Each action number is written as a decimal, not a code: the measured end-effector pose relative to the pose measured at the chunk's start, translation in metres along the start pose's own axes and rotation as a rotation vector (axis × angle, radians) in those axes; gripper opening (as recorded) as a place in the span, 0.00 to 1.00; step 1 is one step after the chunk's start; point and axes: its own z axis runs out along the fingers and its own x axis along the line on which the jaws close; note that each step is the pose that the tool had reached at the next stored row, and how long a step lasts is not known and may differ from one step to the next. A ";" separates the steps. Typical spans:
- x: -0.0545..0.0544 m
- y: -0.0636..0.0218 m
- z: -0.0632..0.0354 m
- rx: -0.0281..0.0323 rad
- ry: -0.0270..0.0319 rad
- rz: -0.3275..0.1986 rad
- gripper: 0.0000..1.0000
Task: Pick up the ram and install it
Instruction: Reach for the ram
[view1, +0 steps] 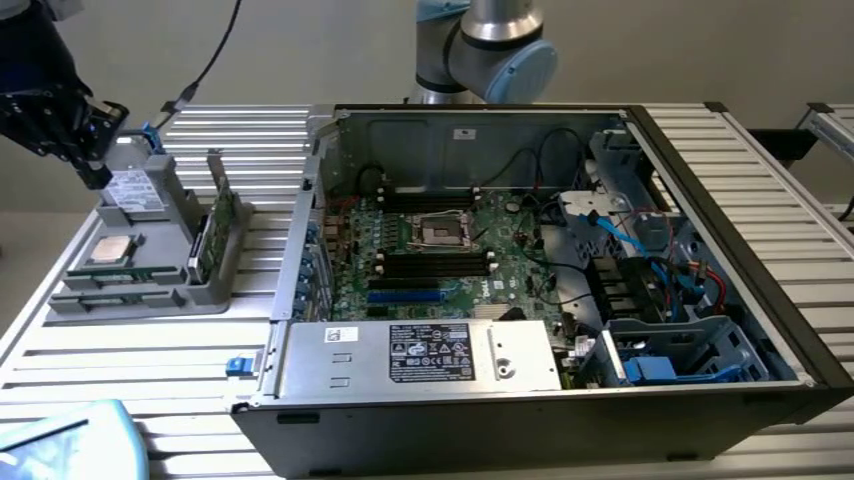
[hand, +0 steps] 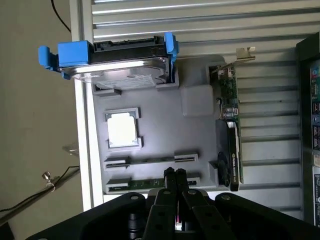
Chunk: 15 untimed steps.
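No legible wording anywhere except "DELL" on the computer.
Black label (view1: 431, 352) on power supply (view1: 523, 366), crowded with white print and marks, too small to read; white sticker (view1: 342, 335) just beside it, likewise unreadable; pale label (hand: 117, 80) on hard drive (hand: 150, 66), washed out; white lettering (hand: 233, 167) along black part of card (hand: 231, 95), too fine to make out; small white sticker (view1: 463, 131) on case (view1: 400, 135) back wall, illegible.

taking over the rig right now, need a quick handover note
Gripper: fingers shut, holding nothing, over the ram end of the grey tray.
Ram: lying in its tray holder, outside the computer case.
Done: no pickup yet.
Left: lift the ram and seat it in a motherboard slot.
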 end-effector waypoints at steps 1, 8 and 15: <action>0.001 -0.0005 0.0002 0.0001 0.0003 -0.003 0.10; 0.009 -0.0033 0.0012 0.0011 0.0033 -0.042 0.10; 0.021 -0.0070 0.0023 -0.0008 0.0063 -0.066 0.10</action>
